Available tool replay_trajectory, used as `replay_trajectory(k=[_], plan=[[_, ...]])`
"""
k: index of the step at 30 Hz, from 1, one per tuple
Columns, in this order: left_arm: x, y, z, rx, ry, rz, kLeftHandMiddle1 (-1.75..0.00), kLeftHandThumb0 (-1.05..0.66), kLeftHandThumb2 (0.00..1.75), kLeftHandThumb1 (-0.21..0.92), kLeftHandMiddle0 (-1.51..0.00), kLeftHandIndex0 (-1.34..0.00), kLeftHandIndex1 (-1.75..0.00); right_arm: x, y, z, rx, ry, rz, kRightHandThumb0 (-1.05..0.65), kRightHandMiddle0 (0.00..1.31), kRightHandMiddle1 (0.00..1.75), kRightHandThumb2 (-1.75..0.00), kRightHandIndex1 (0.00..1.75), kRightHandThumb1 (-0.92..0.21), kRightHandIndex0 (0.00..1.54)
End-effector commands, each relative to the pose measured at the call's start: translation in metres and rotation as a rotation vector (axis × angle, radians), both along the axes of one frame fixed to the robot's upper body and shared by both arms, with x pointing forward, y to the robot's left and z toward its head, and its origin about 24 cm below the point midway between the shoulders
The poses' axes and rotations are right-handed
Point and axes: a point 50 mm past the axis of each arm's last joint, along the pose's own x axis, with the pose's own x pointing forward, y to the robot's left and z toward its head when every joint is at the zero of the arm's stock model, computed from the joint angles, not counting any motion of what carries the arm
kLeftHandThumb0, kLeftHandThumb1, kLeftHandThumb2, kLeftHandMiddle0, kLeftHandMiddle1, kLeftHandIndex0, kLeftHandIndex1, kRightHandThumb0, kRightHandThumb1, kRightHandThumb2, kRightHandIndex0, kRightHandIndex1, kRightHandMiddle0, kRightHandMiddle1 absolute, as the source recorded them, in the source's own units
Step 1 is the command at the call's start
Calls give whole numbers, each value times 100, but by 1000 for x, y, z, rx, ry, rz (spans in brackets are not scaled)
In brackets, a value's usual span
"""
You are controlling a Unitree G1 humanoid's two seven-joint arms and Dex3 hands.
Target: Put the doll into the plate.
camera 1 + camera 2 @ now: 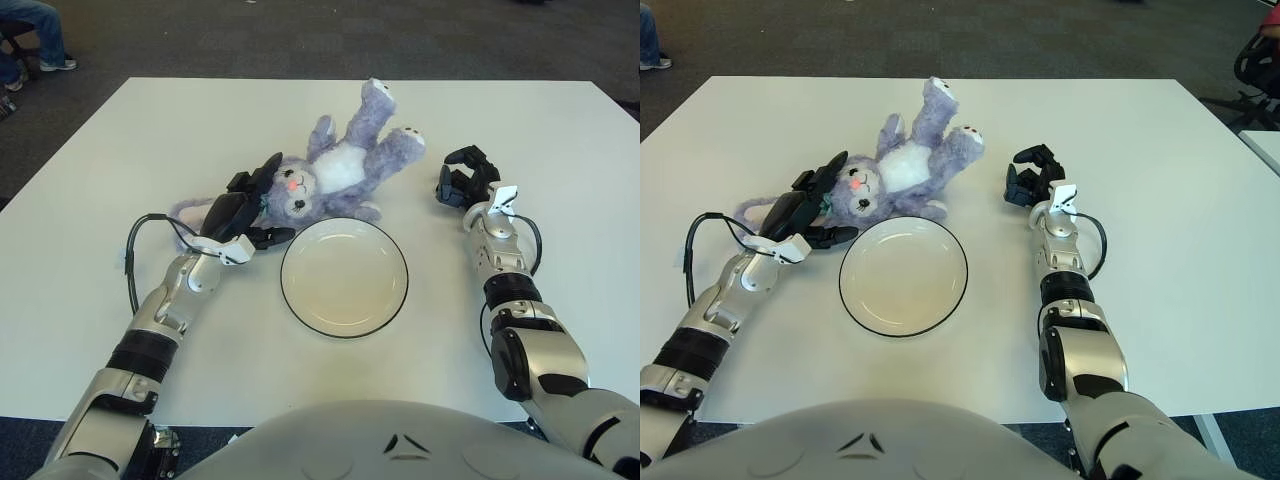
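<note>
Reaching forward and inward across the white table, the left arm runs from the lower left corner of the left eye view up to the doll. The left hand lies at the doll's head, on its left side, black fingers spread up against the plush cheek and 1 lower finger pointing toward the plate. The fingers press on the head but do not close around it; the hand reads as open and holds nothing. A black cable loops off the left forearm over the tabletop.

On the other side, the right arm lies stretched forward along the table, right of the plate. The right hand shows near the doll's raised foot but apart from it, its dark fingers curled in on themselves, gripping nothing.

The doll is a purple plush with a white belly, lying on its back on the table just behind the plate, head toward the robot's left, legs lifted to the far side. It is outside the plate, its lower edge just beside the far rim. The plate is white with a thin dark rim.

From the right eye view, the left hand again cups the side of the doll's head, and the right hand shows a clear gap to the plush. No writing or label can be read in either view.
</note>
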Motion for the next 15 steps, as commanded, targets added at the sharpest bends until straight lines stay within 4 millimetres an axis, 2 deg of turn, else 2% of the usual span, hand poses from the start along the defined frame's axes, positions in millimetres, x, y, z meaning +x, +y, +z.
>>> replay_trajectory(k=[1, 5, 10, 12, 15], plan=[[9, -5, 18, 10, -22, -27, -175, -105, 32, 92, -7, 0, -20, -17, -1, -33, 21, 151, -11, -1, 43, 166, -131, 175, -31, 62], [11, -9, 23, 30, -46, -39, -175, -105, 26, 92, -8, 0, -17, -17, -2, -33, 23, 148, -9, -1, 43, 166, -131, 175, -31, 62], [12, -14, 31, 50, -74, -58, -149, -100, 20, 92, -10, 0, -3, -17, -2, -33, 26, 146, -7, -1, 43, 165, -131, 175, -31, 62], [12, -15, 33, 56, -78, -61, -125, -95, 18, 90, -11, 0, -1, -17, -2, -33, 27, 146, -6, -1, 44, 163, -130, 175, -31, 63], [13, -16, 35, 74, -90, -50, -110, -90, 18, 88, -11, 0, 0, -17, -2, -33, 25, 146, -5, -1, 45, 162, -130, 175, -30, 63]])
